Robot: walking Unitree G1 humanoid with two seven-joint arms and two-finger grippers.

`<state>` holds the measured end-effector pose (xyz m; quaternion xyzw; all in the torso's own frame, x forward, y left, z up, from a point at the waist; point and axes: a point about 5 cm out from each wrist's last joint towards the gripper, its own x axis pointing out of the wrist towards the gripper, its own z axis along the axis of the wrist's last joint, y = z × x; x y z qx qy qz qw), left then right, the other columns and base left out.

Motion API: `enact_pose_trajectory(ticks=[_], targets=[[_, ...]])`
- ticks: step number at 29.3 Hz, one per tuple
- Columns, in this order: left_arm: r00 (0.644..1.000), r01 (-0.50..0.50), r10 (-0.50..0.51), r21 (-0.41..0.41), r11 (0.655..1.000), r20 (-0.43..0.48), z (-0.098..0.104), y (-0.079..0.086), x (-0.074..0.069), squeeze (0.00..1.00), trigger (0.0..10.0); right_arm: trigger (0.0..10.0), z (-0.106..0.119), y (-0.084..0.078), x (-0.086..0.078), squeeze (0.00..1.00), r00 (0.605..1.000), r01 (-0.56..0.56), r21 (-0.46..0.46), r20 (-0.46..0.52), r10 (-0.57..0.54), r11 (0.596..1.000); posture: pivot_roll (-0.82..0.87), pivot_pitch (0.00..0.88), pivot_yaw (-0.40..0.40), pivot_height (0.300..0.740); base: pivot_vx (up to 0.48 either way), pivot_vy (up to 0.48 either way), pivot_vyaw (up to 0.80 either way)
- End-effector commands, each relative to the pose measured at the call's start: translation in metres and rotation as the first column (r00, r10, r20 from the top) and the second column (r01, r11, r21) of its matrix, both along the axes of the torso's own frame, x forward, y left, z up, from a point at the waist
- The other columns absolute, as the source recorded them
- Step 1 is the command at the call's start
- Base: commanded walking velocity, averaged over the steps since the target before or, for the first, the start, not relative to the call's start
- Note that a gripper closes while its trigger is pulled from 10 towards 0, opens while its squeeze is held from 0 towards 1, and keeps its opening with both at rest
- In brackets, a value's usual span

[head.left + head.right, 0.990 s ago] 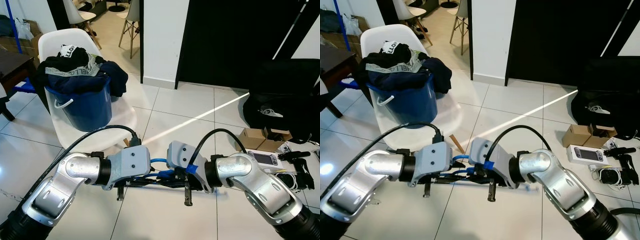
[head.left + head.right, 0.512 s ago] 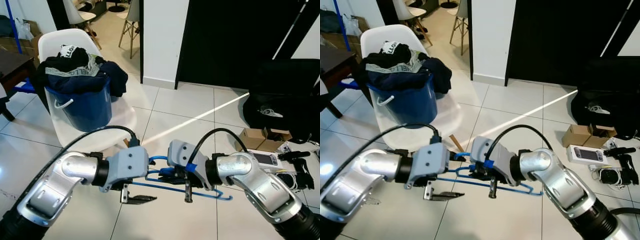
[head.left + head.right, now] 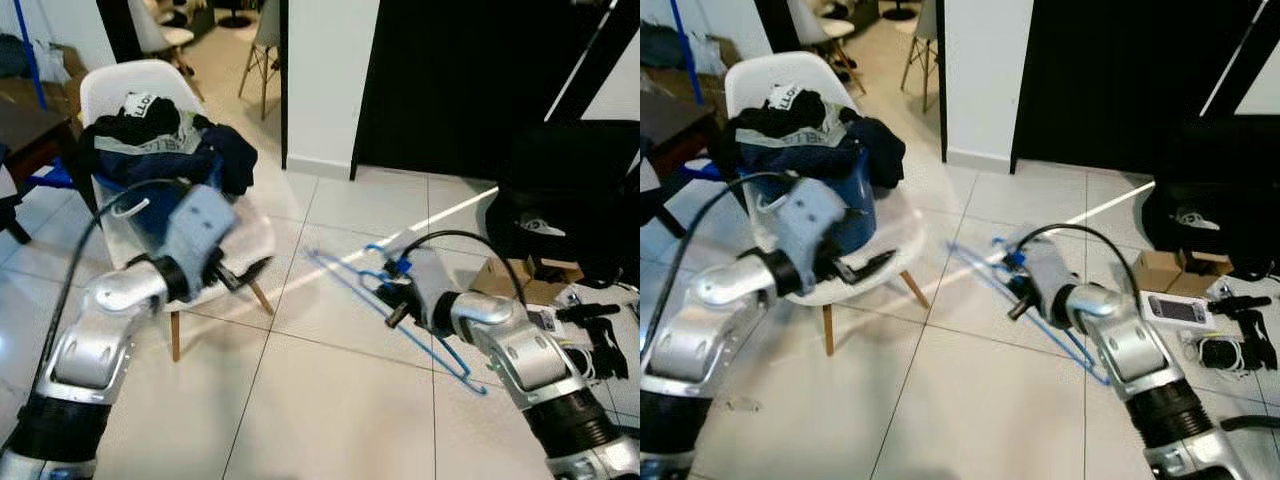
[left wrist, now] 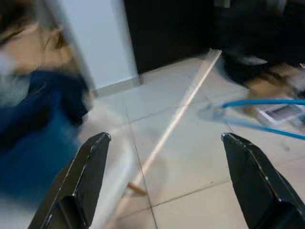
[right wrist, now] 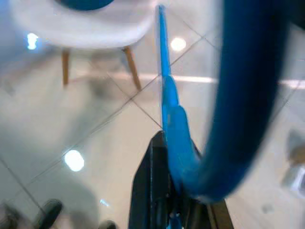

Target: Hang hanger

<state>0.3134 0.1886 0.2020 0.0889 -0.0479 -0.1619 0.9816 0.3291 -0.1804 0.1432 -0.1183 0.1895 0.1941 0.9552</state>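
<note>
Right tool (image 3: 392,312): clamped on blue hanger (image 3: 420,335) nr its hook end; hanger slants in air above tiled floor (image 3: 330,400), well apart from chair.
Left tool (image 3: 250,272): fingers (image 4: 81,179) spread wide, nothing held, raised just in front of white chair (image 3: 250,235).
Blue bucket (image 3: 855,215) w/ dark clothes (image 3: 160,140) on chair seat.

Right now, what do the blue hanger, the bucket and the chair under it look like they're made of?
Blue hanger, held in the right gripper: likely thin plastic or coated wire, judging by its slim, uniformly coloured rod. Bucket: probably plastic, with a smooth dark blue wall. Chair: a moulded white shell with a slight sheen, likely plastic, on legs that look wooden.
</note>
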Motion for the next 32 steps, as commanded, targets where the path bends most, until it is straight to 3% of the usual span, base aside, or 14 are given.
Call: enact_pose_trajectory(ticks=[1,4,6,7,9,12,16,25,29,32], targets=[[0.989,-0.122,0.112,-0.108,0.987,-0.096,-0.025,0.003,-0.009,0.00,10.0,10.0,-0.001,-0.004,0.001,0.00,0.992,0.122,0.110,0.030,-0.126,0.986,0.03,0.125,-0.006,0.740,0.000,0.000,0.00],[0.986,-0.138,0.122,-0.146,0.980,-0.112,-0.030,-0.002,-0.013,0.00,10.0,10.0,0.001,0.000,0.002,0.00,0.987,0.145,0.158,0.048,-0.155,0.977,0.03,0.127,-0.006,0.740,0.000,0.000,0.00],[0.980,-0.179,0.144,-0.287,0.941,-0.137,-0.036,-0.018,-0.024,0.00,10.0,10.0,0.008,0.015,0.002,0.00,0.979,0.155,0.275,0.087,-0.185,0.949,0.03,0.135,-0.003,0.740,0.000,0.000,0.00],[0.980,-0.179,0.144,-0.287,0.941,-0.137,-0.036,-0.018,-0.024,0.00,10.0,10.0,0.008,0.015,0.002,0.00,0.979,0.155,0.275,0.087,-0.185,0.949,0.03,0.135,-0.003,0.740,0.000,0.000,0.00],[0.972,-0.212,0.153,-0.391,0.896,-0.177,-0.045,-0.039,-0.031,0.00,10.0,10.0,0.006,0.038,-0.003,0.00,0.983,0.102,0.296,0.118,-0.143,0.950,0.03,0.142,-0.006,0.740,0.296,0.000,0.00],[0.972,-0.219,0.167,-0.370,0.903,-0.168,-0.045,-0.049,-0.032,0.00,10.0,10.0,0.009,0.043,-0.003,0.00,0.977,0.077,0.268,0.170,-0.126,0.960,0.02,0.145,-0.006,0.740,0.315,0.000,0.00],[0.971,-0.230,0.191,-0.342,0.911,-0.143,-0.041,-0.047,-0.029,0.00,10.0,10.0,0.012,0.038,0.000,0.00,0.970,0.090,0.281,0.194,-0.149,0.956,0.02,0.144,-0.006,0.740,0.341,0.000,0.00],[0.974,-0.216,0.182,-0.319,0.923,-0.133,-0.037,-0.052,-0.029,0.00,10.0,10.0,0.017,0.047,-0.001,0.00,0.960,0.041,0.294,0.253,-0.119,0.955,0.03,0.142,0.003,0.740,0.366,0.000,0.00],[0.975,-0.216,0.185,-0.312,0.925,-0.126,-0.036,-0.054,-0.029,0.00,10.0,10.0,0.017,0.048,-0.001,0.00,0.957,0.038,0.261,0.268,-0.110,0.965,0.03,0.142,0.003,0.740,0.371,0.000,0.54],[0.976,-0.213,0.187,-0.301,0.930,-0.112,-0.033,-0.055,-0.028,0.00,10.0,10.0,0.017,0.050,-0.001,0.00,0.957,0.029,0.290,0.269,-0.111,0.956,0.03,0.139,0.003,0.740,0.372,0.000,0.71]])
